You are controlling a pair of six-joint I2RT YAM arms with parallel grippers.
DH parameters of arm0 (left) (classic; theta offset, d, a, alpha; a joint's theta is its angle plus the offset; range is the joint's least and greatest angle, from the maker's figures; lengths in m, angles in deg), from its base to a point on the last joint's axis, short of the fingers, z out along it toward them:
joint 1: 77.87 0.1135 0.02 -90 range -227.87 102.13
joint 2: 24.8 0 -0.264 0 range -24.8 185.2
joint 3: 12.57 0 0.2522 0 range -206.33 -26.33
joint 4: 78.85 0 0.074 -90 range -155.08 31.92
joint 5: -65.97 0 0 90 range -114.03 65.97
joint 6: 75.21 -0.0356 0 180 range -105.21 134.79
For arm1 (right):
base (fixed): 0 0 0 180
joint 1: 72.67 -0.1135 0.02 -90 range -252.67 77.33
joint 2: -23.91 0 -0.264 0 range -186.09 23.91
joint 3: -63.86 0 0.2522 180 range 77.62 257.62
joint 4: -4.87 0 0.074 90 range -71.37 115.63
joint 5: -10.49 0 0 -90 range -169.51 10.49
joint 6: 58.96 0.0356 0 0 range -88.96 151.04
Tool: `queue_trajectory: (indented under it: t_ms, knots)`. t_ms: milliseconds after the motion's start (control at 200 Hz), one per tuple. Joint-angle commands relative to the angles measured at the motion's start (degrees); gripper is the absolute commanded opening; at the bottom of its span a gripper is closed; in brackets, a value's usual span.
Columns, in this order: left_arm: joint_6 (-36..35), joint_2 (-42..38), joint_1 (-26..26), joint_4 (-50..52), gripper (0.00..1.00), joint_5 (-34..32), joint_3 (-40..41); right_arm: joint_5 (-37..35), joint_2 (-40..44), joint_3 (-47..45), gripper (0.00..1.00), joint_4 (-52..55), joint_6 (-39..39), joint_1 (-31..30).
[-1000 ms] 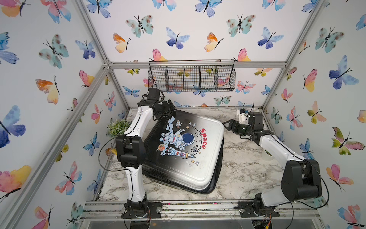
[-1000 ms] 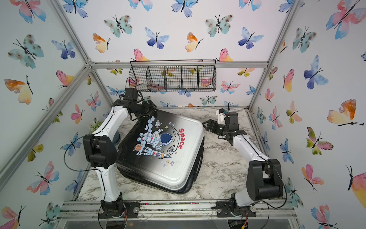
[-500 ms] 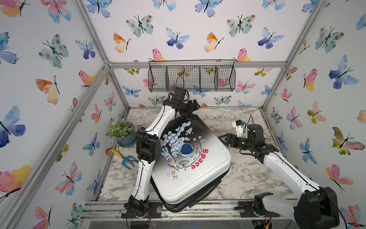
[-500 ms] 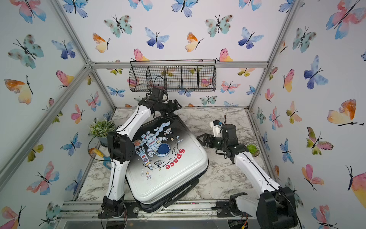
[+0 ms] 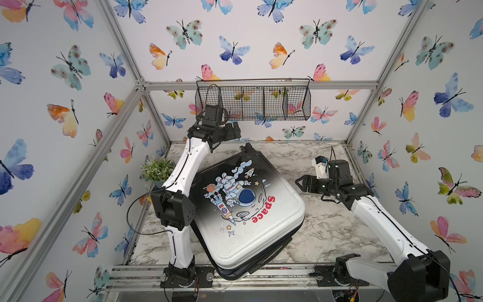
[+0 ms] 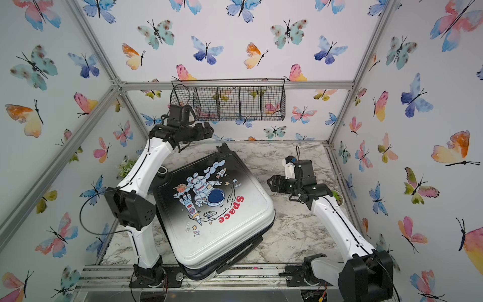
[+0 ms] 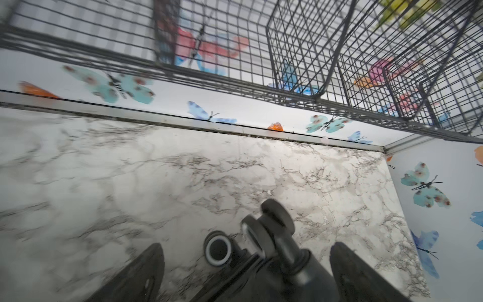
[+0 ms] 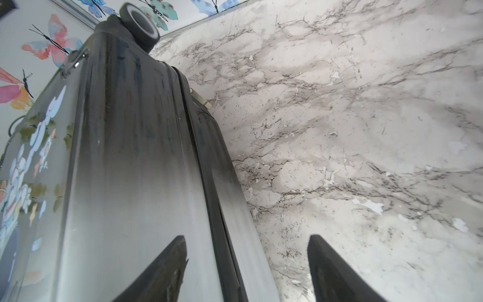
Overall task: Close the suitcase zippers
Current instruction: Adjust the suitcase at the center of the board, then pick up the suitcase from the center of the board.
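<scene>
The suitcase (image 5: 248, 209) lies flat, astronaut face up, in the lower centre of both top views. It is turned diagonally, its black wheeled end toward the upper centre and its white end overhanging the rail at the bottom edge. The left gripper (image 5: 235, 130) hangs in the air just above and left of the wheeled corner, spread wide and empty; in the left wrist view its fingers (image 7: 141, 272) flank a wheel (image 7: 271, 222) without touching it. The right gripper (image 5: 300, 183) sits right of centre, near the case's right edge, parted fairly wide and holding nothing. The right wrist view shows the zippers (image 8: 209, 183) as a black band running along the case's side; whether that stretch is closed I cannot tell.

The left arm rises steeply with a sharp elbow bend; the right arm reaches low from the lower right. The counter (image 5: 326, 222) is marble-patterned. Butterfly walls, a wire basket (image 5: 253, 103) and a potted plant (image 5: 158, 170) surround it.
</scene>
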Motion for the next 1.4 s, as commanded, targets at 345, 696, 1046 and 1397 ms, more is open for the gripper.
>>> queue_trajectory:
  t_ms: [345,696,1046,1397]
  knots:
    - [2.9,-44.8,23.3,19.2,0.89,-11.3,37.6,8.8,-2.5,9.9,0.75,9.6,-11.6,-0.3]
    - [13.6,-58.5,29.2,13.5,0.63,2.2,66.5,9.9,-1.7,15.0,0.75,14.6,-12.5,-1.8]
    - [13.2,-54.1,29.1,3.6,0.57,9.9,77.2,8.1,-2.0,15.1,0.76,14.9,-13.3,-1.8]
    - [14.6,-50.2,29.1,-4.8,0.22,12.1,83.7,9.6,-1.4,13.2,0.76,15.9,-13.4,-1.8]
